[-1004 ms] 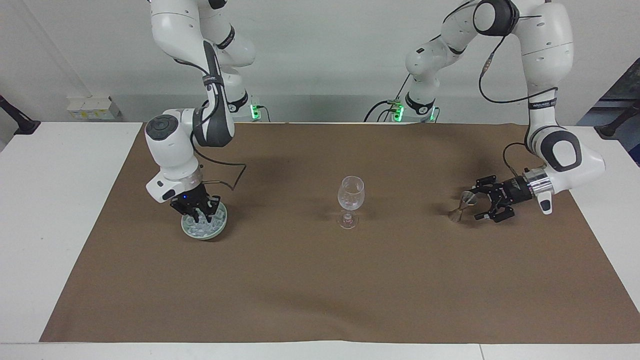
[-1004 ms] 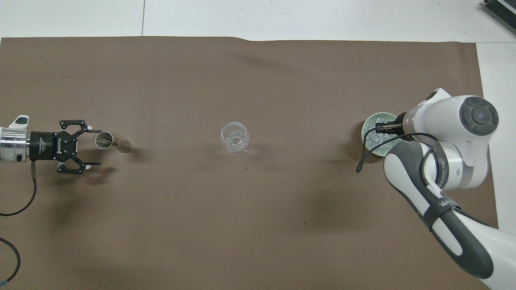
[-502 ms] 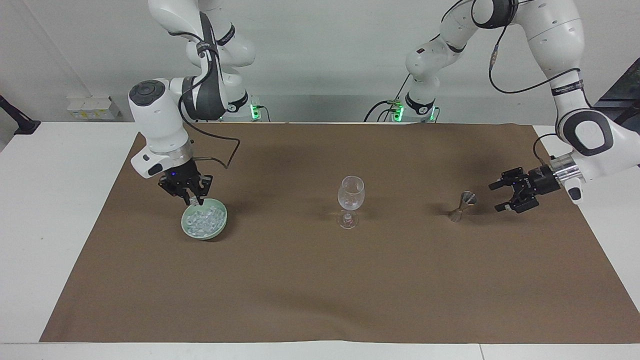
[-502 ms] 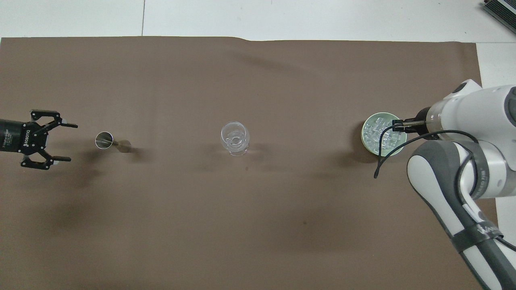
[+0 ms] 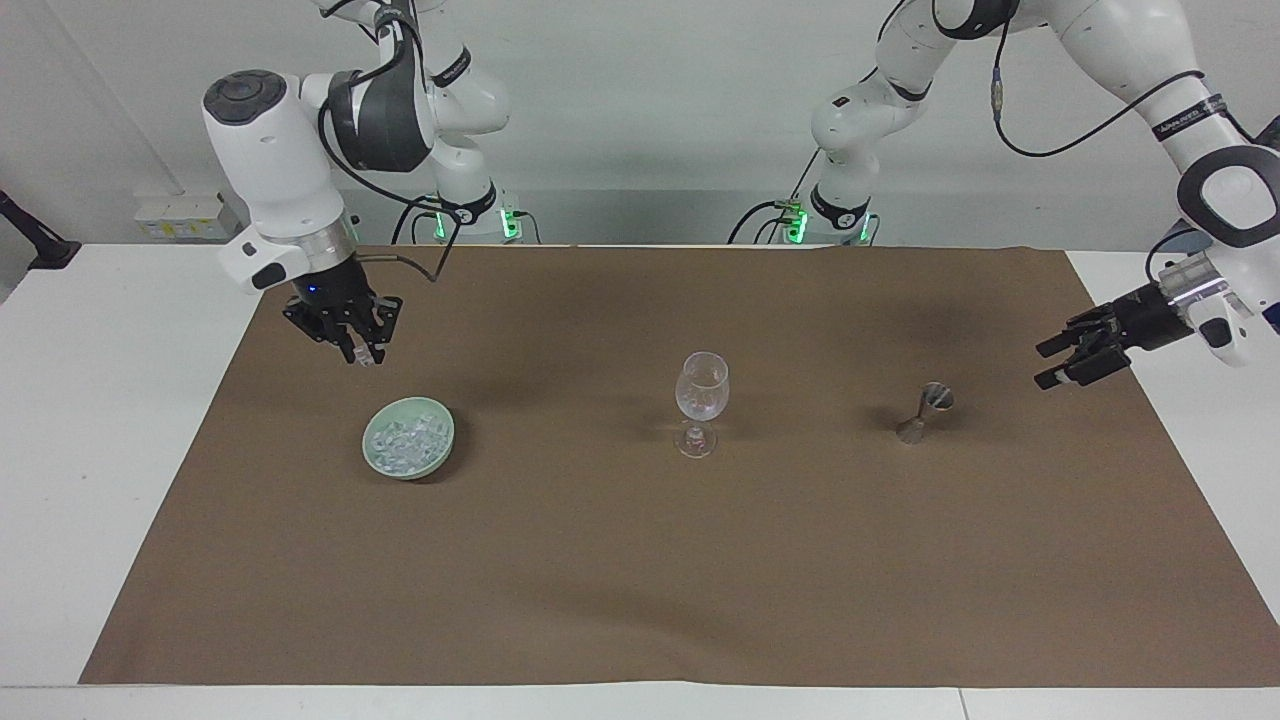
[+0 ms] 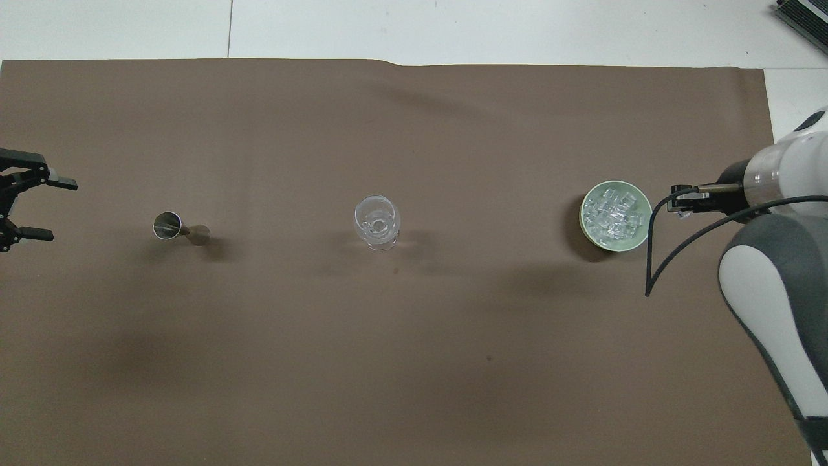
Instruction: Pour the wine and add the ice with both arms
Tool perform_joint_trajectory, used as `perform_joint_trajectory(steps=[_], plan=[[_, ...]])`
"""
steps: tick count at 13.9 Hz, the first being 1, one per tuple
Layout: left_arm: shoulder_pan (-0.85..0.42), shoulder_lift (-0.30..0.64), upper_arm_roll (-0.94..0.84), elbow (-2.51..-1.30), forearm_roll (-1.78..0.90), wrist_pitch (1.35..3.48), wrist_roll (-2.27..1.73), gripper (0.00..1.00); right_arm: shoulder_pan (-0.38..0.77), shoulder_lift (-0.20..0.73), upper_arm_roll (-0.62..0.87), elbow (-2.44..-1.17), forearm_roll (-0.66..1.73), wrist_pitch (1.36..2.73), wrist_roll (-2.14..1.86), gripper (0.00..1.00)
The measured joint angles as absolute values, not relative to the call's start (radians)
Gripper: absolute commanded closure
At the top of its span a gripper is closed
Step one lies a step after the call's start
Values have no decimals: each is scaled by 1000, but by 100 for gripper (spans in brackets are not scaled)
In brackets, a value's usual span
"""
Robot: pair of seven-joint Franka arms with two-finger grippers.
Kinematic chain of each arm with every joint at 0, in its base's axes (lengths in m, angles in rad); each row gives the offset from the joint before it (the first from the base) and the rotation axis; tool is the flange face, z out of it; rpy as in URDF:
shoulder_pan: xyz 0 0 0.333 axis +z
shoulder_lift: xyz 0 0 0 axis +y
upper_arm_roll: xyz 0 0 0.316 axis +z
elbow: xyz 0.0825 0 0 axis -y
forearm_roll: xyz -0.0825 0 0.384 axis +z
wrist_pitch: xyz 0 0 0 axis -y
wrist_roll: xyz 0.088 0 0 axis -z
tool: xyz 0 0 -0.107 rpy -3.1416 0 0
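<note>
The right claw (image 5: 362,350) has lifted out of the green bowl (image 5: 410,472) and now hangs in the upper left of the facing view, above the brown paper (image 5: 640,580) on the tabletop and clear of the bowl's rim. Its fingertips are closed, with what looks like a small pale ice chunk (image 5: 366,356) pinched between them (too tiny to be sure). The rest of the ice (image 5: 405,440) lies heaped in the bowl, left of centre in that view.

The left claw (image 5: 1062,363) has pulled away from the metal jigger (image 5: 925,410) toward the right edge of the frame. Its fingers are spread and empty, and the jigger stands alone on the paper.

The stemmed glass (image 5: 702,385) stands upright at mid-frame. The pouring step looks finished, and the carry of ice to the glass is probably next.
</note>
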State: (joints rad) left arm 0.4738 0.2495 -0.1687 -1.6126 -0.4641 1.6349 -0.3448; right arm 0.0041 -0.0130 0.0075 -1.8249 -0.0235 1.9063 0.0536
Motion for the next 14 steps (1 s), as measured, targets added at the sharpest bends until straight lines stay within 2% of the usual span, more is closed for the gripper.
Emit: perform_joint_trajectory(steps=[3,8,14], plan=[[418,186,-174,-1595,-360,1634,-268,0,4,-19,7,-1744,-23,1807,70,100],[251,84,-184,-1591,-176,1632,-255,0,4,-19,7,-1672,-23,1710,75,100],[92,33,-190,-1592,-62,1619,-247,0,3,-18,11,-1645,-23,1668,82,100]])
